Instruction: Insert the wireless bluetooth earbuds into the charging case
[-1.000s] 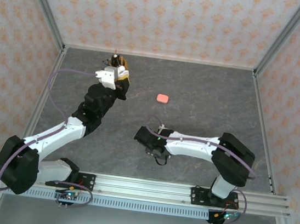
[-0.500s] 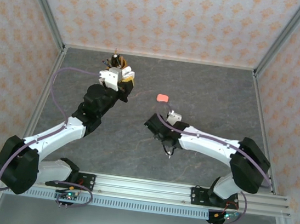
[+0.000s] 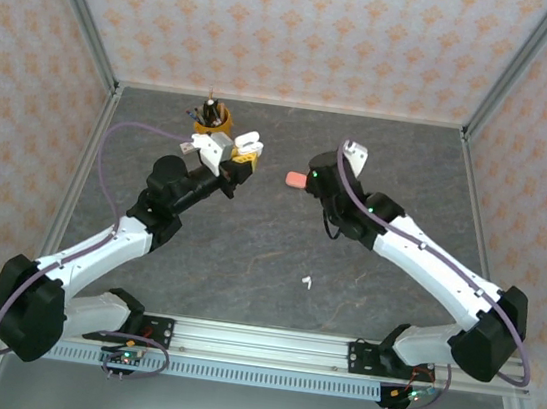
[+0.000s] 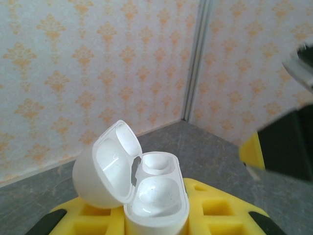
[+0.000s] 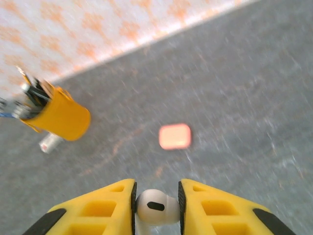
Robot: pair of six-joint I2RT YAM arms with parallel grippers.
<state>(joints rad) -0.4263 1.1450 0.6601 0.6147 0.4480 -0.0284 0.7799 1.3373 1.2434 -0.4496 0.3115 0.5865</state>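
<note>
My left gripper (image 3: pixel 241 152) is shut on a white charging case (image 3: pixel 249 142) and holds it above the table at the back left. In the left wrist view the case (image 4: pixel 156 198) stands between the yellow fingers (image 4: pixel 220 210). Its lid (image 4: pixel 105 169) is tipped open to the left and both sockets are bare. My right gripper (image 5: pixel 156 197) is shut on a white earbud (image 5: pixel 156 207). In the top view it (image 3: pixel 315 182) hangs just right of a salmon-pink closed case (image 3: pixel 297 179). Another white earbud (image 3: pixel 307 282) lies on the table at the front centre.
An orange pen cup (image 3: pixel 211 116) stands at the back left, behind the left gripper, and appears again in the right wrist view (image 5: pixel 61 117). The pink case (image 5: pixel 174 136) lies on the grey table ahead of the right fingers. Patterned walls and metal posts ring the table.
My right arm has swung from the front centre up to the back, carrying the white earbud to beside the pink case. My left gripper has moved right with the open case.
</note>
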